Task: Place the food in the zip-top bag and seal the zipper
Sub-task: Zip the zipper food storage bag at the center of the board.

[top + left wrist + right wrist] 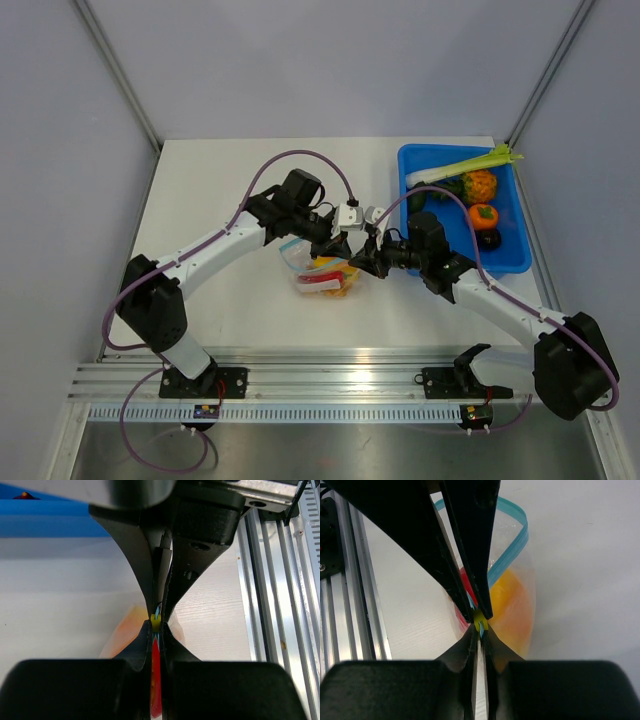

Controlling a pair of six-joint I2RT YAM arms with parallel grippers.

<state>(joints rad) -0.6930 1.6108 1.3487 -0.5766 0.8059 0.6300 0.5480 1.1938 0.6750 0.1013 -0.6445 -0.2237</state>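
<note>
The clear zip-top bag [325, 278] lies at the table's middle with orange, yellow and red food [333, 276] inside. My left gripper [346, 250] and right gripper [364, 260] meet tip to tip at the bag's right end, both shut on the blue-green zipper [515, 542]. In the left wrist view my left gripper [156, 630] pinches the strip by a small yellow piece [156, 623], with red food [156, 685] behind. In the right wrist view my right gripper [480, 630] pinches the same spot; orange food [512, 605] shows through the bag.
A blue tray [512, 262] stands at the back right with a leek [470, 165], a lumpy orange item [480, 185], a round orange fruit [483, 215] and dark pieces. An aluminium rail [330, 375] runs along the near edge.
</note>
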